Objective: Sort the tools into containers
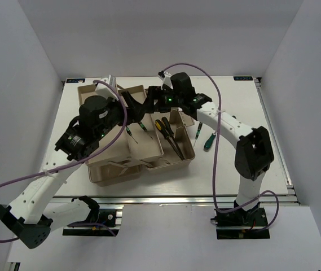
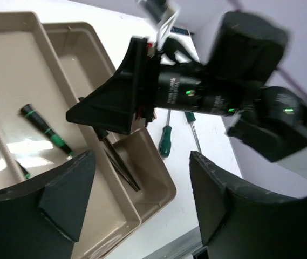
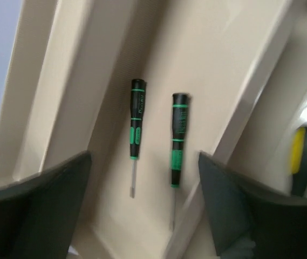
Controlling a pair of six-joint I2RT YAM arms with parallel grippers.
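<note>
Near tray wall (image 3: pixel 245 113), 2 green screwdrivers (image 3: pixel 136 129)

Two screwdrivers (image 3: pixel 136 129) lie parallel in a tray (image 3: pixel 223 48) (three more (image 1: pixel 207 141) on the table (image 1: pixel 245 147)).

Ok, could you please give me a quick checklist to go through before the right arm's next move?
1. Right gripper open, empty: ok.
2. Two green precision screwdrivers lying flat and apart in the beige tray: ok.
3. Left gripper open, empty: ok.
4. Every screwdriver binned: not ok; three green-handled screwdrivers lie on the table.
5. Left gripper clear of the right arm: cannot tell.
</note>
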